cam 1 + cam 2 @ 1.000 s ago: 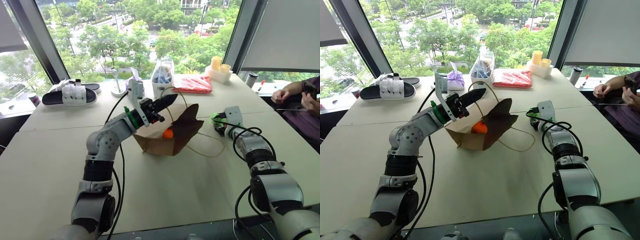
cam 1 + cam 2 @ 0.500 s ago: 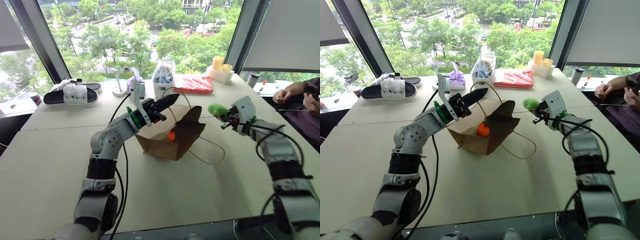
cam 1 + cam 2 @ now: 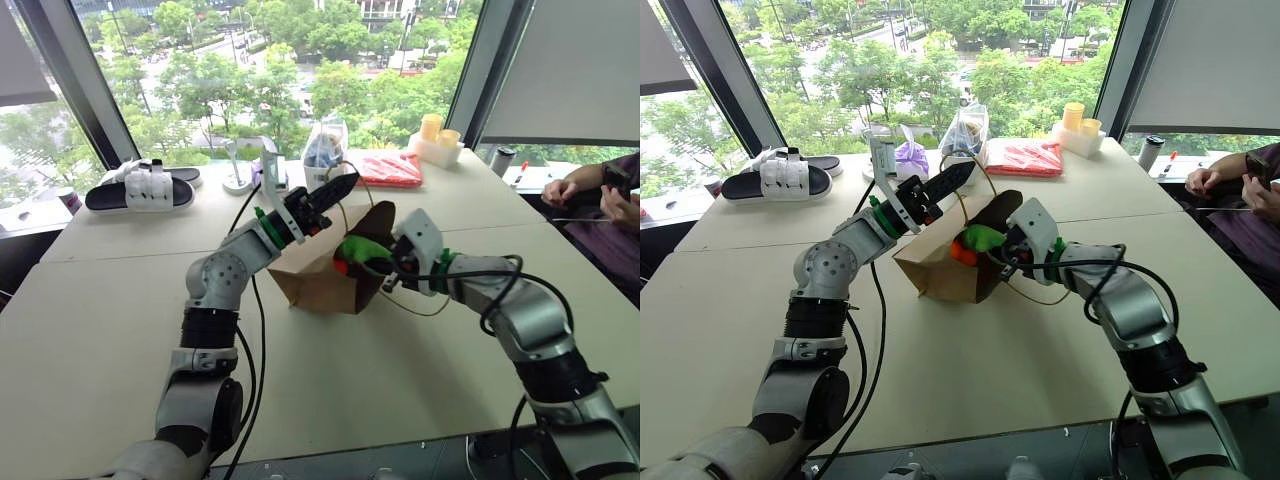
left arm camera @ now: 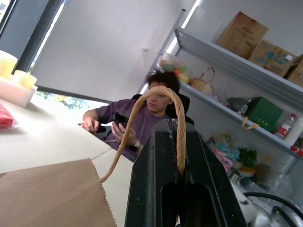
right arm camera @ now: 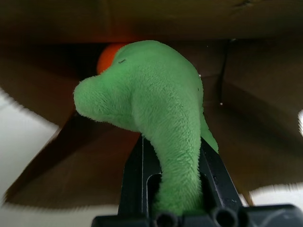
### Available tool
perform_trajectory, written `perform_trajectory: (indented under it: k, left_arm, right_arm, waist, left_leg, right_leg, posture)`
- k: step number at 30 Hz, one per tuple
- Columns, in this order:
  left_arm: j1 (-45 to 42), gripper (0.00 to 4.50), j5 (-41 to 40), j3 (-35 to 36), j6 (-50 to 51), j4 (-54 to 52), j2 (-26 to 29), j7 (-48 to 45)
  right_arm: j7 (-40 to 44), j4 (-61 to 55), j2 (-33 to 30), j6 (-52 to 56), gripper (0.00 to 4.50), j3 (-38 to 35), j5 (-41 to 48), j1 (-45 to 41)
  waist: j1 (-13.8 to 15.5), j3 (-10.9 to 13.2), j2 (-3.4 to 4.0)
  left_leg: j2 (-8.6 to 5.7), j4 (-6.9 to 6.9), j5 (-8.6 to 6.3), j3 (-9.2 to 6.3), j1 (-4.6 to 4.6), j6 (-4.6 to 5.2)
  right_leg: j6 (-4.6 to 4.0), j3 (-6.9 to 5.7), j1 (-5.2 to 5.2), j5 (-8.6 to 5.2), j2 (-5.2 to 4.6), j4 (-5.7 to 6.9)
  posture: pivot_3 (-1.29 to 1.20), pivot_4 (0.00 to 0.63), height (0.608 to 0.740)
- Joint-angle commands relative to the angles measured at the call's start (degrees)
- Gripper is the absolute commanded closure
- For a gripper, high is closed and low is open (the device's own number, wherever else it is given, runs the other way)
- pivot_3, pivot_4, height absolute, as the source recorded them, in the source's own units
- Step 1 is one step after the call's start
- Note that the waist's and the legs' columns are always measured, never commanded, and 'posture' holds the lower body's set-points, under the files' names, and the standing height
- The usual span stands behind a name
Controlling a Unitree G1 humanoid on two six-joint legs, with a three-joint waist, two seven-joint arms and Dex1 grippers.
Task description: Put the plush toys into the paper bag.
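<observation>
The brown paper bag lies on its side mid-table, its mouth facing right. My left gripper is shut on the bag's cord handle and holds the mouth up. My right gripper is shut on the green plush toy right at the bag's mouth. In the right wrist view the green toy sticks out between the fingers with the bag's dark inside behind it. The orange plush toy sits inside the mouth, just behind the green one.
At the back of the table lie a black-and-white sandal, a clear plastic bag, a red packet and yellow cups on a white tray. A seated person's hands rest at the far right edge.
My right arm swung left with the green toy, from the table's right side to the bag's mouth. The left gripper kept holding the handle in place.
</observation>
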Motion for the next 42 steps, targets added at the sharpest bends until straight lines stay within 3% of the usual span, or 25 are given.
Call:
perform_trajectory:
  k: [1, 4, 9, 10, 16, 20, 24, 28, 32, 37, 42]
  left_arm:
    - [-0.99, 4.5, -1.42, 0.78, -0.04, -1.91, -0.16, 0.3]
    - [-0.52, 4.5, -1.46, 1.28, -0.3, -2.56, -0.43, 1.31]
    - [-0.52, 4.5, -1.54, 2.62, -0.88, -1.94, -0.63, 2.87]
    - [-0.65, 4.5, -1.52, 2.85, -1.01, -1.6, -0.68, 3.09]
    - [-0.94, 4.5, -1.31, 2.92, -1.41, -0.65, -0.61, 3.2]
    - [-1.53, 4.5, -1.13, 3.2, -1.68, 0.62, -0.22, 2.78]
    - [-1.94, 4.5, -1.12, 3.22, -1.94, 1.5, -0.02, 2.42]
    - [-2.24, 4.5, -0.73, 3.1, -2.4, 2.5, -0.18, 1.93]
    - [-2.34, 4.5, -0.67, 3.03, -2.69, 3.08, -0.1, 1.83]
    - [-2.58, 4.5, -0.69, 2.94, -2.33, 3.36, 0.14, 1.85]
    - [-2.64, 4.5, -0.39, 2.8, -2.4, 3.66, 0.27, 1.73]
  right_arm:
    - [-0.36, 4.15, 2.11, -4.09, 4.1, 2.13, -3.36, -4.9]
    - [1.3, 5.27, 2.24, -5.05, 2.79, 3.6, -4.58, -6.04]
    - [2.56, 3.48, 0.41, -5.62, 0.16, 2.2, -5.44, -4.88]
    - [3.05, 1.89, -0.24, -5.27, 0.03, 0.85, -4.55, -4.04]
    - [5.59, -9.46, -4.41, 1.06, 0.03, -9.1, 3.53, 3.06]
    - [3.05, -17.14, -4.68, 11.15, 0.03, -23.82, 13.35, 9.43]
    - [-1.7, -19.43, -4.14, 15.8, 0.03, -32.73, 15.31, 17.17]
    - [-8.7, -18.19, 4.92, 17.1, 0.03, -42.5, 17.9, 27.88]
    - [-13.1, -16.95, 13.44, 16.86, 0.03, -47.22, 22.37, 31.89]
    - [-18.44, -16.1, 21.59, 17.3, 0.03, -50.01, 30.15, 31.44]
    - [-22.94, -12.81, 25.72, 16.14, 0.03, -49.82, 35.54, 29.23]
  waist:
    - [0.01, 0.0, 0.0]
    - [0.01, 0.0, 0.0]
    - [-0.05, 0.0, 0.0]
    - [0.04, 0.0, 0.0]
    - [0.04, 0.01, -0.01]
    - [0.19, 0.01, -0.02]
    - [0.32, 0.01, -0.02]
    - [0.87, -0.01, -0.04]
    - [0.81, -0.03, 0.02]
    - [0.8, -0.04, 0.04]
    - [0.76, -0.05, 0.06]
  left_leg:
    - [0.0, -0.01, 0.0, 0.0, 0.0, 0.0]
    - [-0.01, -0.04, 0.0, -0.02, -0.01, -0.01]
    - [-0.01, -0.05, 0.0, -0.03, -0.01, -0.01]
    - [-0.01, -0.05, 0.0, -0.03, -0.01, 0.0]
    - [-0.02, -0.05, -0.01, -0.04, -0.04, 0.02]
    - [-0.01, -0.05, -0.2, -0.08, -0.03, 0.35]
    - [-0.02, -0.01, -0.21, -0.05, -0.03, 0.36]
    - [0.0, -0.04, -0.22, -0.06, -0.01, 0.38]
    - [0.01, -0.02, -0.21, 0.03, 0.04, 0.37]
    - [0.02, -0.01, -0.2, 0.02, 0.08, 0.37]
    - [0.02, -0.01, -0.2, 0.02, 0.07, 0.37]
  right_leg:
    - [0.0, 0.0, 0.0, 0.0, 0.0, -0.01]
    - [0.0, 0.0, 0.0, 0.0, 0.0, 0.0]
    - [0.0, -0.01, 0.0, 0.0, 0.0, -0.01]
    - [0.0, -0.01, 0.0, 0.0, 0.0, 0.0]
    - [0.0, -0.01, 0.0, 0.0, 0.0, -0.03]
    - [0.0, -0.01, 0.02, 0.0, 0.0, -0.02]
    - [0.0, 0.0, 0.05, 0.0, 0.0, -0.05]
    - [0.0, -0.02, 0.08, 0.0, 0.01, -0.03]
    - [0.0, 0.09, 0.03, 0.0, 0.0, 0.0]
    - [0.0, 0.08, 0.05, 0.0, 0.02, 0.07]
    - [0.0, 0.09, 0.05, 0.0, 0.02, 0.06]
  posture:
    - [0.0, 0.15, 0.74]
    - [0.0, 0.15, 0.74]
    - [0.0, 0.15, 0.74]
    - [0.0, 0.15, 0.74]
    - [0.0, 0.15, 0.74]
    - [0.0, 0.15, 0.74]
    - [0.0, 0.15, 0.74]
    - [0.0, 0.15, 0.74]
    - [0.0, 0.15, 0.74]
    - [0.0, 0.15, 0.74]
    - [0.0, 0.15, 0.74]
